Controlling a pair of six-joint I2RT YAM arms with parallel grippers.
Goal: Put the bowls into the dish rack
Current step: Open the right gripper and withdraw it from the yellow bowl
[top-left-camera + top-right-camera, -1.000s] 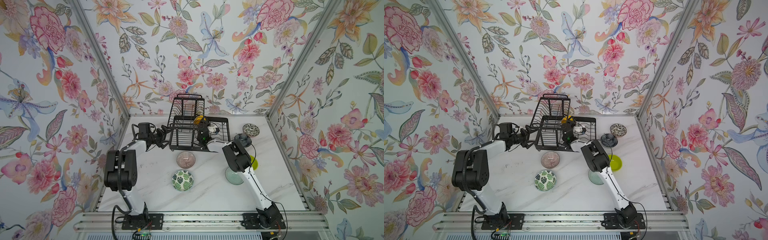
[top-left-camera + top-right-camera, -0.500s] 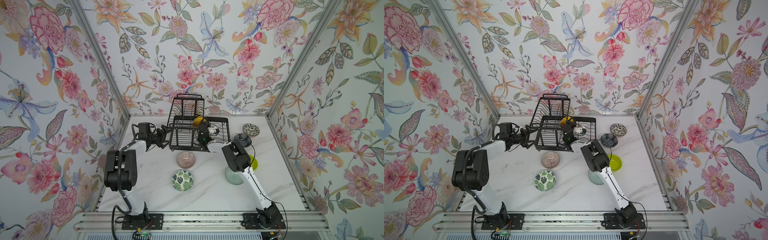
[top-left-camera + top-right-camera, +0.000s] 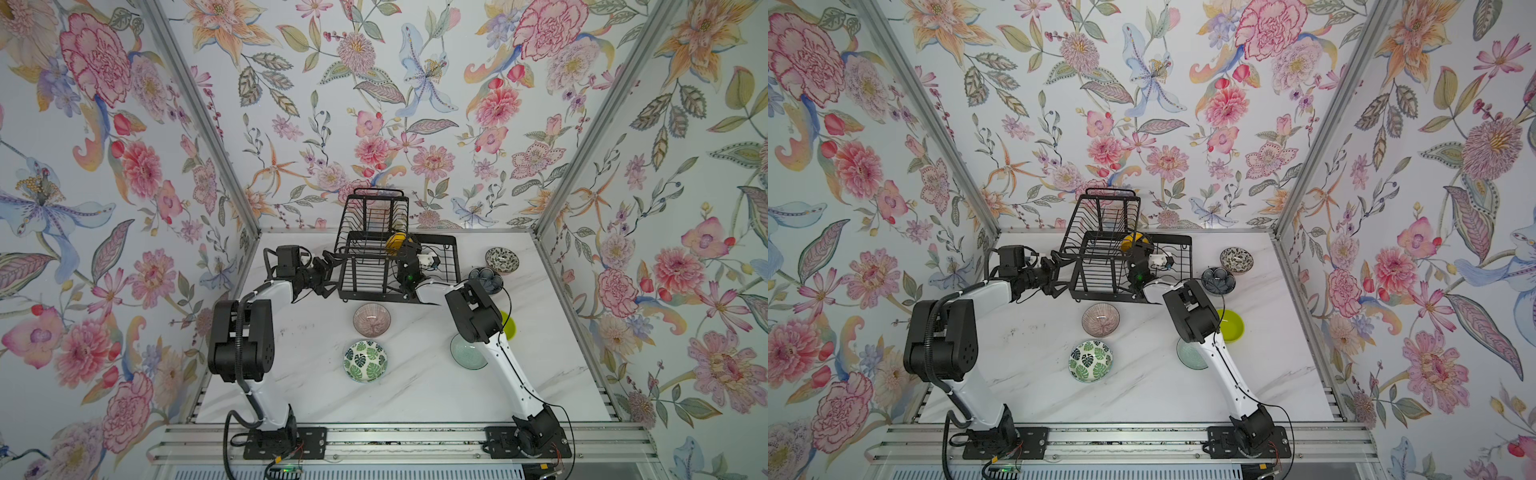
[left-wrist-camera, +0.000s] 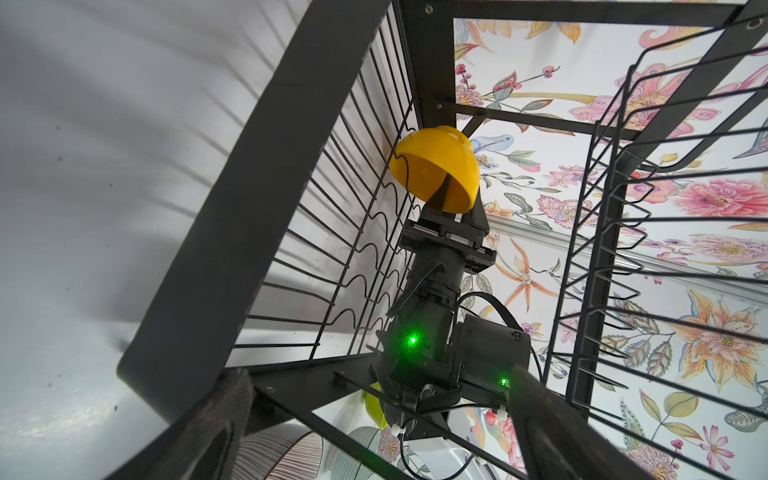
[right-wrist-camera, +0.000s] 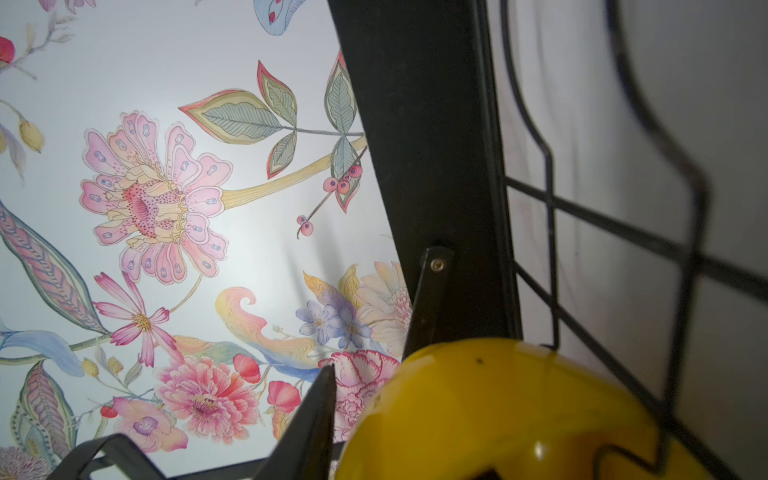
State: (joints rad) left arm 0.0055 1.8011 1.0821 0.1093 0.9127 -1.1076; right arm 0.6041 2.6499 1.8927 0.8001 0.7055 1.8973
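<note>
Marble tabletop [image 3: 415, 395], far edge: seeing dish rack [image 3: 374, 296] holding yellow bowl [image 3: 393, 243] on edge in lower tray's wavy slots. Seeing right gripper [image 4: 461, 193] straddling bowl's wall, jaws parted, one finger [image 5: 316, 415] clear of it; left gripper [image 3: 330, 274] gaping wide at rack's left end, empty. Noting other bowls [image 3: 371, 319] sitting loose, middle to right edge.

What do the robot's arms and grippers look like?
The left arm and the right arm have white links and bulky black joint blocks. A ribbed black hose follows the left one, a thin black cable the right one. The left gripper and the right gripper are black with tapered fingers. A green light glows near the right wrist.
</note>
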